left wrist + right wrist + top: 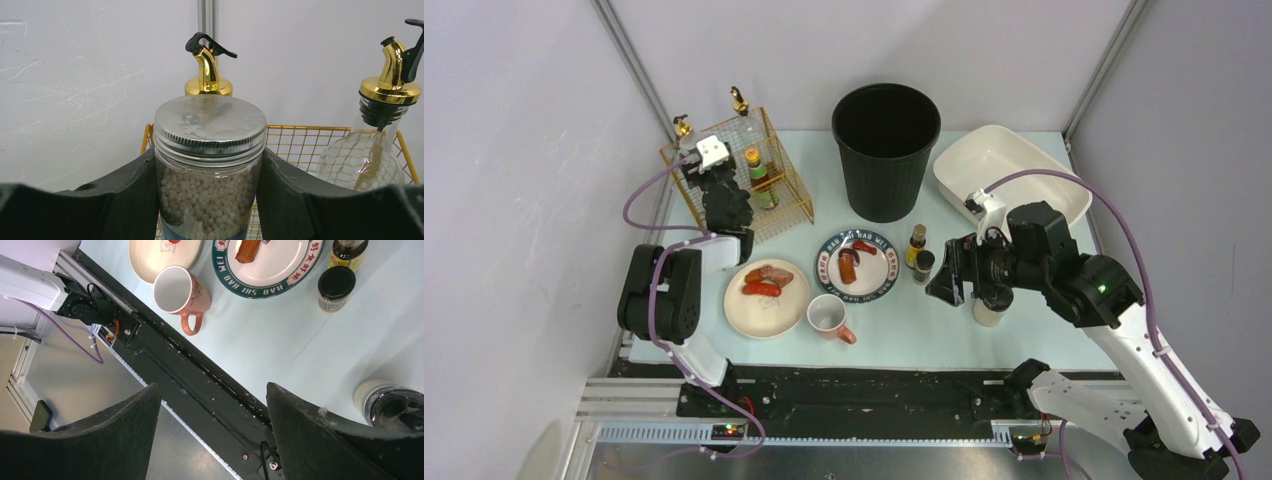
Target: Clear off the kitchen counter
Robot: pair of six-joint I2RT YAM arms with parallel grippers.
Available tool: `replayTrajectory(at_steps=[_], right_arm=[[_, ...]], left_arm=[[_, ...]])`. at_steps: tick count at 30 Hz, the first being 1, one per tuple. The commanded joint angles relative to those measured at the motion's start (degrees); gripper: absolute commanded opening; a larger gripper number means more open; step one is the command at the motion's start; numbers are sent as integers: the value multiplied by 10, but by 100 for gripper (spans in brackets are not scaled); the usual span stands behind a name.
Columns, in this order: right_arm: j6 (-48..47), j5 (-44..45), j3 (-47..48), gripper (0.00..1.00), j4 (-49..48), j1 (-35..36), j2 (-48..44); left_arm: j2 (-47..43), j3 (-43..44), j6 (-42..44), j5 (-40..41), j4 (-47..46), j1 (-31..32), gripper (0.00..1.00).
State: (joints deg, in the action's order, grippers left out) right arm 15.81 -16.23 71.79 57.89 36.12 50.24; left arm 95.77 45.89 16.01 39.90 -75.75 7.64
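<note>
**Robot test cell dressed as a kitchen.**
Plain white panels on aluminium posts enclose a pale mint tabletop. Two cabled arms, left arm and right arm, rise from a black rail. A mug, a green-rimmed plate and a gold wire basket serve as kitchen props.

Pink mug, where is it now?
In the top view, the pink mug sits near the front edge of the kitchen counter, left of centre, right of the cream plate and below the green-rimmed plate.
</note>
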Motion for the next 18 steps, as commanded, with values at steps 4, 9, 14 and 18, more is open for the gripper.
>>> replayTrajectory(at_steps=[4,9,14,18], right_arm=[[-5,-19,-8,81,-34,-1,12],[-5,-22,-9,81,-40,-2,19],[-6,-26,-17,81,-47,-1,23],[-4,-29,-22,81,-51,-2,22]], left_arm=[[-9,32,21,0,-63,-8,0],[7,24,3,9,-63,-8,8],[19,14,-15,22,-62,-8,28],[20,0,-30,27,-62,-7,46]])
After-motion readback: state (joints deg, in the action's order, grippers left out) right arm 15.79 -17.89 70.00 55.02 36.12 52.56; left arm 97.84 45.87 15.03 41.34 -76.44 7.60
